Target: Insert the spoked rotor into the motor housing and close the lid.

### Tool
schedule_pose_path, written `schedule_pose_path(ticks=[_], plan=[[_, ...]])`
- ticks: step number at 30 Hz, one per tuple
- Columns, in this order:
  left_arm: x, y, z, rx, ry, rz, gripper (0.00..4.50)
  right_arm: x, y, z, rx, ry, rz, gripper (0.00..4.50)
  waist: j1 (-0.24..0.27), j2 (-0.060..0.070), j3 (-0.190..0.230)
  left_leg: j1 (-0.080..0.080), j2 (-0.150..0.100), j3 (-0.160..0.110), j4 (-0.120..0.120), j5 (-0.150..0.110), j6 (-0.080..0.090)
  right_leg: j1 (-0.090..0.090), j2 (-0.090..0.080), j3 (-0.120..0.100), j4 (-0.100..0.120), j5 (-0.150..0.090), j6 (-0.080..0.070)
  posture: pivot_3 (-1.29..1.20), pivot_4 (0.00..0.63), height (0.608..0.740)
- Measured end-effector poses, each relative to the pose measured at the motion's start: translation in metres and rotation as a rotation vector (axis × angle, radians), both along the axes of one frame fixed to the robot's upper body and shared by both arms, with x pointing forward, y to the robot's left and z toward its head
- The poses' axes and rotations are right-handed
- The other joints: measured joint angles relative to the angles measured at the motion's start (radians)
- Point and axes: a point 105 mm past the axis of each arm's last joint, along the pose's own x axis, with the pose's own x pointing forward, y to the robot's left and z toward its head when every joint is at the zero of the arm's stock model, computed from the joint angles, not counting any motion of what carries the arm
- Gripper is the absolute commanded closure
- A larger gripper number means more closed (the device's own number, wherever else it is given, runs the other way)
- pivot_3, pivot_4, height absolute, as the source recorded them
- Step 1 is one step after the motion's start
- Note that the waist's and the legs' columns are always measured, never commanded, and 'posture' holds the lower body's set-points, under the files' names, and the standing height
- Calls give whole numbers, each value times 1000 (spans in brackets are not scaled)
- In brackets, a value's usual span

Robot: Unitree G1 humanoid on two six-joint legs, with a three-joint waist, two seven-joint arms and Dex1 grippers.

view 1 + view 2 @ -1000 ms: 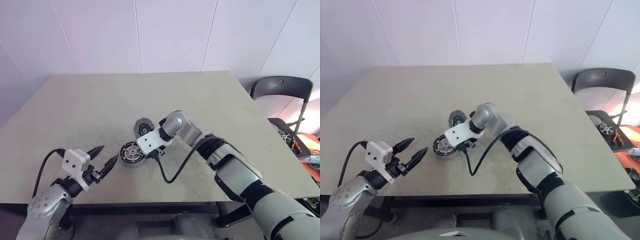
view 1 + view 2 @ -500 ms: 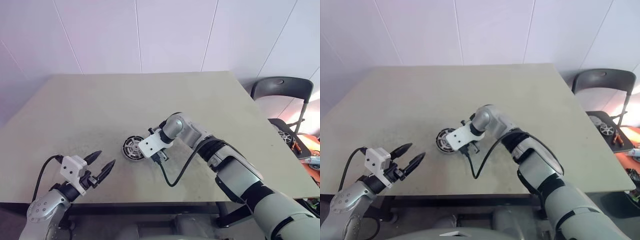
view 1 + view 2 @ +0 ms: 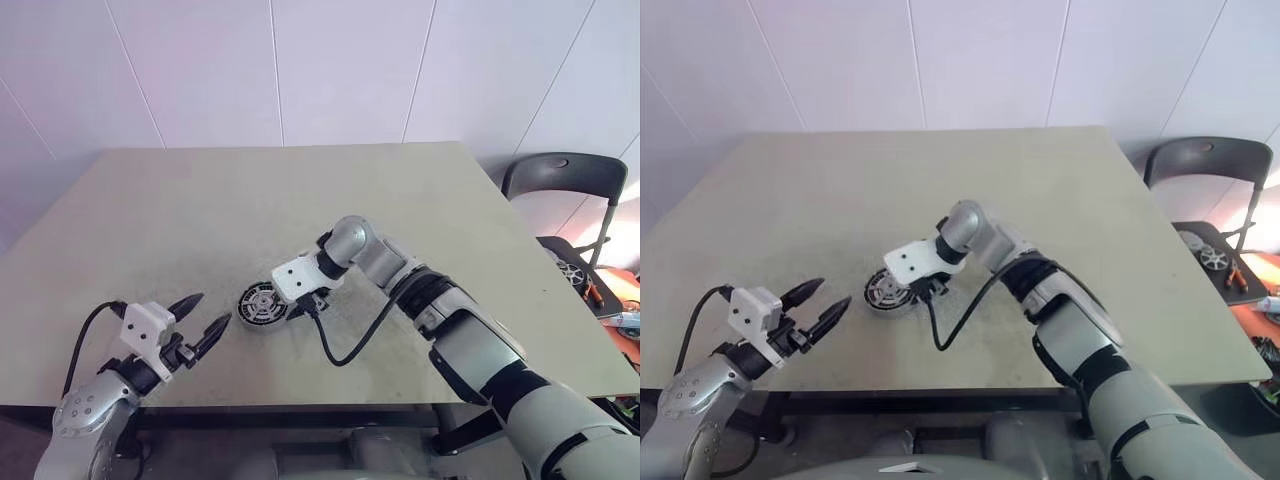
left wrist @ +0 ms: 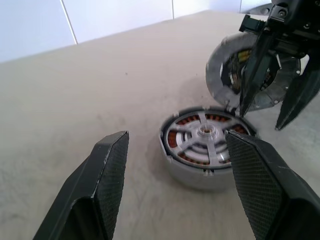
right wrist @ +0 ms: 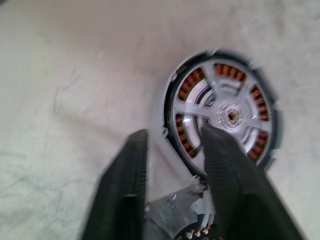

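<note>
The rotor [image 4: 205, 132] is sitting inside the housing [image 4: 200, 167] on the table [image 3: 200, 210]; the right fingers [image 4: 270, 102], spread, are straddling the upright lid [image 4: 235, 75]; the left fingers [image 3: 205, 322] are hovering spread nearby; closing seems next, calling for tipping the lid down.

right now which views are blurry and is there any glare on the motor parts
Right wrist view: soft and smeared, the right end effector fingers most of all; bright sheen on the spoked rotor. Left wrist view: sharp, motor housing crisp, lid readable, no harsh glare. Head views: evenly lit, soft shadows on the table.
</note>
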Motion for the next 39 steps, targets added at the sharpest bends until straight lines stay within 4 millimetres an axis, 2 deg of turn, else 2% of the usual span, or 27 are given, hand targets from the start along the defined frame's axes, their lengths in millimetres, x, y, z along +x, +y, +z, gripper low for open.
schedule_pose_path(ticks=[5, 8, 11, 12, 14, 16, 18, 22, 25, 28, 30, 32, 36, 39], plan=[[-1, -3, 4, 3, 1, -1, 1243, -1, 9, 10, 79, 44, -19, 2806, 0, 0, 0, 0, 0, 0, 0, 0, 0, 0, 0, 0, 0, 0, 0, 0, 0, 740], [-1, -4, 6, 3, 1, 1, 1243, 6, 24, 35, 241, 101, -113, 2806, -3, 1, 0, 0, 0, 0, 0, 0, 0, -1, 0, 0, 1, 0, 0, 0, 0, 740], [0, -4, 7, 7, 5, -6, 1243, 28, 30, 69, 355, 57, -225, 2806, 1, 1, 1, 0, 0, -1, 0, 0, 0, 0, 0, -1, 1, 0, 0, 0, 0, 740], [0, -5, 7, 8, 4, -8, 1243, 39, 24, 79, 377, 28, -273, 2806, 5, 1, 1, -1, 0, -1, 1, 0, 0, 0, 0, -1, 0, 0, 0, 0, 0, 740], [2, -4, 10, 13, -2, -15, 1243, 59, 4, 90, 393, -10, -370, 3190, 6, 2, 1, -1, -1, -1, 1, 0, 0, 2, -1, -2, -4, 0, 0, 0, 0, 740], [5, -1, 15, 21, -20, -18, 1243, 74, -21, 88, 387, -13, -468, 3737, 3, 1, 1, -2, -1, 0, 0, 0, 0, 3, -2, -2, -8, 0, 0, 0, 0, 740], [6, 3, 17, 18, -24, -20, 1243, 91, -55, 80, 355, -30, -596, 4438, 0, 2, 2, -3, -2, 2, -1, 0, 0, 3, -3, 0, -10, 0, 0, 0, 0, 740], [4, 6, 19, -23, -17, -41, 1243, 108, -115, 64, 226, -106, -766, 4477, -4, 3, 2, -4, -2, 4, -3, -1, 0, 0, -3, 1, -11, 0, 0, 0, 0, 740], [3, 7, 19, -40, -8, -46, 1243, 102, -136, 46, 127, -73, -777, 4477, -7, 4, 2, -2, 0, 3, -4, -2, 2, 0, 0, 2, -9, 0, 0, 0, 0, 740], [2, 7, 18, -40, -2, -46, 1243, 83, -134, 19, 81, 80, -723, 4477, -8, 4, 2, -1, 1, 3, -2, -3, 2, 0, 1, 2, -5, 0, 1, 0, 0, 740], [3, 6, 18, -39, 2, -44, 1243, 66, -124, 4, 74, 194, -658, 4477, -8, 4, 2, -1, 1, 3, 0, -3, 2, 1, 1, 2, -3, 0, 1, 0, 0, 740], [5, 6, 18, -36, 6, -47, 1243, 54, -111, -3, 92, 264, -608, 4477, -7, 4, 3, 0, 1, 3, 2, -2, 2, 1, 1, 2, 0, 0, 1, 0, 0, 740], [8, 4, 21, -31, 4, -50, 1243, 40, -90, 1, 168, 342, -569, 4477, -2, 4, 3, 0, 1, 3, 8, -2, 2, 2, 1, 2, 2, 0, 1, 0, 0, 740], [10, 3, 23, -29, 7, -49, 1243, 38, -74, 10, 265, 377, -575, 4477, -2, 4, 3, -1, 0, 3, 10, -3, 2, 3, 1, 2, 1, 0, 1, 0, 0, 740]])
